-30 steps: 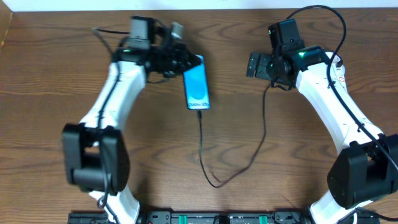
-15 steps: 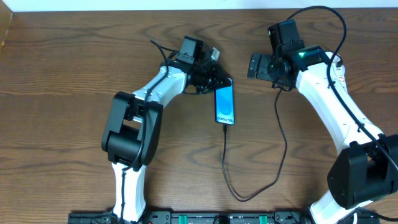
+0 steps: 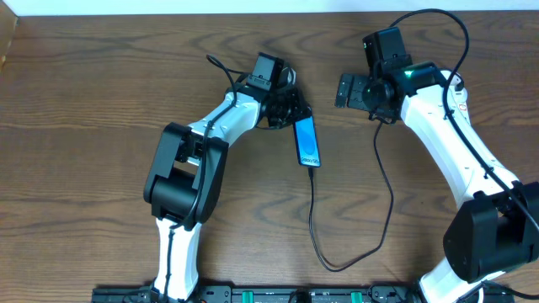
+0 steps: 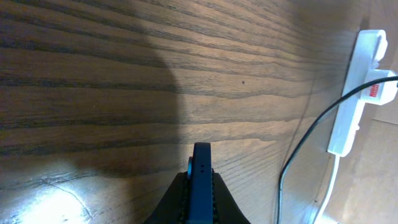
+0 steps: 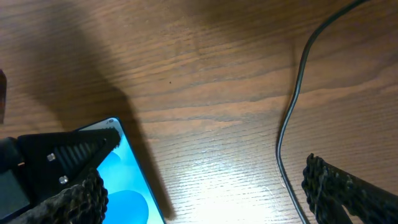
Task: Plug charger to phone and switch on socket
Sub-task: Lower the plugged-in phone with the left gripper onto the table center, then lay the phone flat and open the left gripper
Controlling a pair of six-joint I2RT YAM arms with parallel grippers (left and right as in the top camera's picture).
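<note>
Left claw [image 3: 289, 112] clamps phone [image 3: 307, 141] by top end, tilted on edge. Right claw [image 3: 349, 89] gapes empty nearby. Charger [image 3: 312, 206] trails from phone's lower end. Tug may unseat plug, or phone may slip. Socket [image 4: 356, 93] well apart.

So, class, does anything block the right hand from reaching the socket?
Nothing visible does. The socket lies on bare table with only the charger and a white cord running to it; the open right hand holds nothing.
</note>
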